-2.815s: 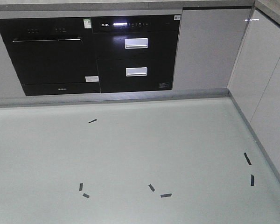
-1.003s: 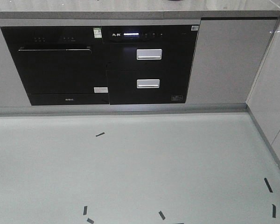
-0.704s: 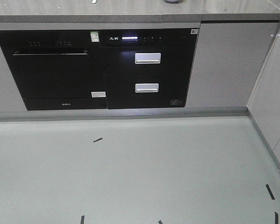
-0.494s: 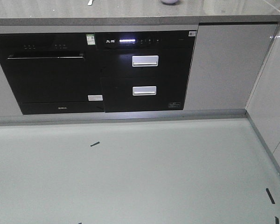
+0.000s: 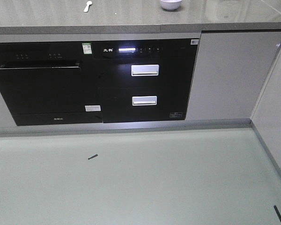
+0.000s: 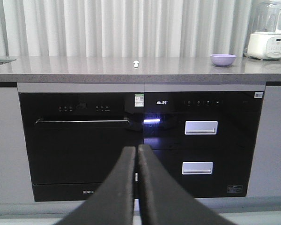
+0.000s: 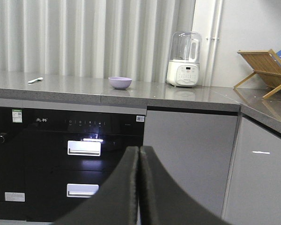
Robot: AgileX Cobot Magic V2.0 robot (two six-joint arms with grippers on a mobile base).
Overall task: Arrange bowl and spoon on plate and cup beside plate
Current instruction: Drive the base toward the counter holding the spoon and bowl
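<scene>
Both your left gripper (image 6: pixel 136 149) and right gripper (image 7: pixel 139 149) have jaws pressed together, well above the counter (image 6: pixel 84 65). The spoon (image 6: pixel 136 63) lies there almost dead ahead of the left one, handle pointing roughly toward you; the bowl (image 7: pixel 120 82) sits further right, just left of the right jaws' line, so nearer that arm. No plate or cup shows
</scene>
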